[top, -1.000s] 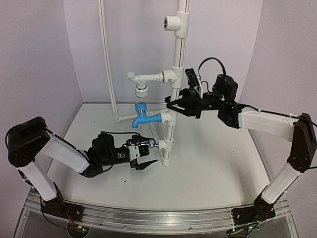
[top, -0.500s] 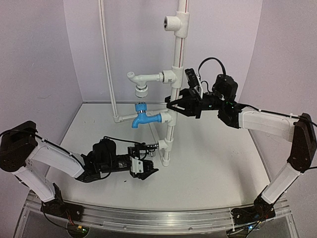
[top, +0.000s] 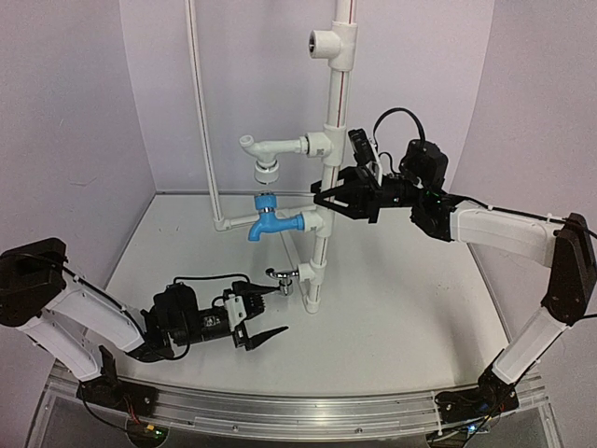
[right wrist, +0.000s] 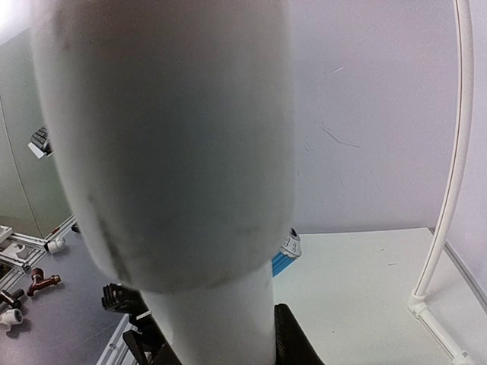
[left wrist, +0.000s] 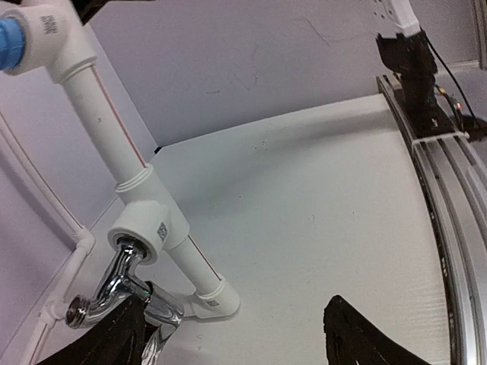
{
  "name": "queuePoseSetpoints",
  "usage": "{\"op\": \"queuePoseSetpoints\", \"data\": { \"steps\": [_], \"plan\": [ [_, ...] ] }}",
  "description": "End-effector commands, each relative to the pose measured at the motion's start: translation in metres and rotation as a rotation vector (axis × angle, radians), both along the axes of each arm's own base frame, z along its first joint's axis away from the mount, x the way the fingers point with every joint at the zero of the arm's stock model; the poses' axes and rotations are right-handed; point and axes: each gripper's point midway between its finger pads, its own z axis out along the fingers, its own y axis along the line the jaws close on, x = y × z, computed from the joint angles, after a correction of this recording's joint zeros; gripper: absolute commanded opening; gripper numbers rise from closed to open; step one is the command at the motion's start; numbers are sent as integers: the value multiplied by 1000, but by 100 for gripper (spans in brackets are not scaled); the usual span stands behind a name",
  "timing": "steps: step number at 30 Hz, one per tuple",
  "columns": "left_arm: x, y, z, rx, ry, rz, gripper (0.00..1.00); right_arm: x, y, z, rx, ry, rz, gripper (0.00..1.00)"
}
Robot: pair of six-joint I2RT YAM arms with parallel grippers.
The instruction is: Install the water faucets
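The silver faucet sticks out of the lowest white tee on the upright pipe. In the left wrist view the faucet sits in that tee, just in front of my left finger. My left gripper is open and empty, a little to the near left of the faucet and low over the table. My right gripper is shut on the upright pipe between the tees. In the right wrist view the pipe fills much of the frame, with one finger against it.
A blue plastic tap sticks out left from the pipe's middle tee. A white spout hangs from the tee above it. An empty tee is at the top. A thin white pipe stands at the back left.
My left gripper has let go of the silver faucet, opened wide and drawn back to the near left. The faucet stays in the tee. The right arm has not moved.
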Motion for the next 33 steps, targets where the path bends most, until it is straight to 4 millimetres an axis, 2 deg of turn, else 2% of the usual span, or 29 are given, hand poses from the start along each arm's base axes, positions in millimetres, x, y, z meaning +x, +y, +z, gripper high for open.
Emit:
{"op": "queuePoseSetpoints", "data": {
  "steps": [1,5,7,12,14,18,23,28,33],
  "plan": [
    [18,17,47,-351,309,126,80,2,-3,-44,-161,348,-6,0],
    [21,16,39,-401,555,145,73,3,-3,-45,-163,348,-10,0],
    [21,16,33,-414,636,152,64,3,-3,-45,-164,347,-11,0],
    [18,15,17,-460,760,136,33,4,-2,-46,-166,349,-13,0],
    [21,9,11,-474,795,135,27,4,-2,-46,-167,349,-13,0],
    [29,-7,-4,-510,890,142,20,3,-3,-44,-165,347,-16,0],
    [40,-16,-17,-568,961,166,13,2,-4,-45,-169,343,-20,0],
    [41,-25,-5,-590,953,130,11,2,-4,-46,-171,344,-21,0],
    [43,-25,3,-614,948,127,9,2,-4,-45,-170,342,-21,0]
  ]
}}
